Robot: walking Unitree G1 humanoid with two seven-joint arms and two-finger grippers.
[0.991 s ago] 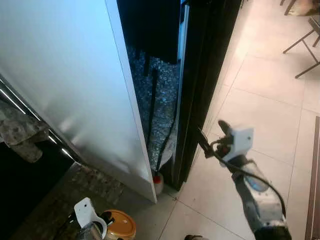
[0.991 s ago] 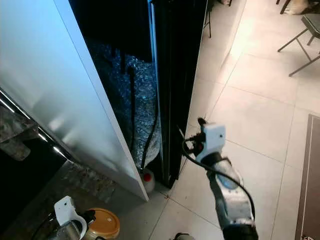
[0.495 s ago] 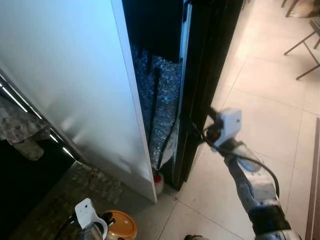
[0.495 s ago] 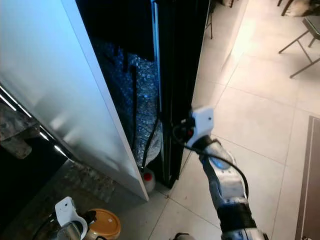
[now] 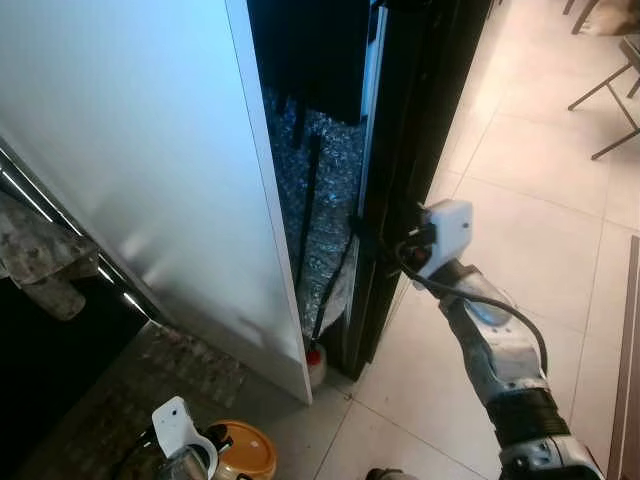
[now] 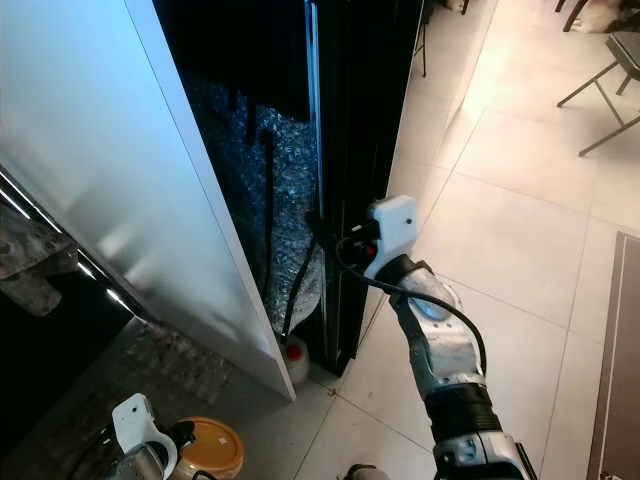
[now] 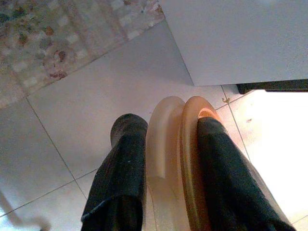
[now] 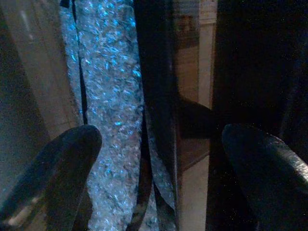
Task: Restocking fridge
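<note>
- The step in hand looks like getting the fridge open: the right gripper (image 8: 159, 159) is at the edge of the tall black fridge door (image 6: 355, 150), its jaws spread wide with that edge between them and not yet touching it.
- The left gripper (image 7: 166, 159) hangs low by the floor, its jaws closed on a round amber-lidded container (image 5: 243, 450) (presumably the item to be stocked), held on its edge between the two black fingers (image 7: 120, 163).
- Next, I judge, the right jaws need to close on the door edge or hook behind it, then pull it outward; the gap is narrow, so alignment matters.
- Left of the black door stands a broad white panel (image 5: 130, 170), and in the dark slot between them hang silvery bubble-foil insulation (image 6: 270, 170) and black cables (image 5: 307, 220).
- A small white bottle with a red cap (image 5: 316, 362) sits on the floor at the foot of the slot.
- The floor is pale glossy tile (image 6: 500, 220), with metal chair legs (image 5: 605, 95) well apart from the fridge; a patterned mat lies at the robot's left.
</note>
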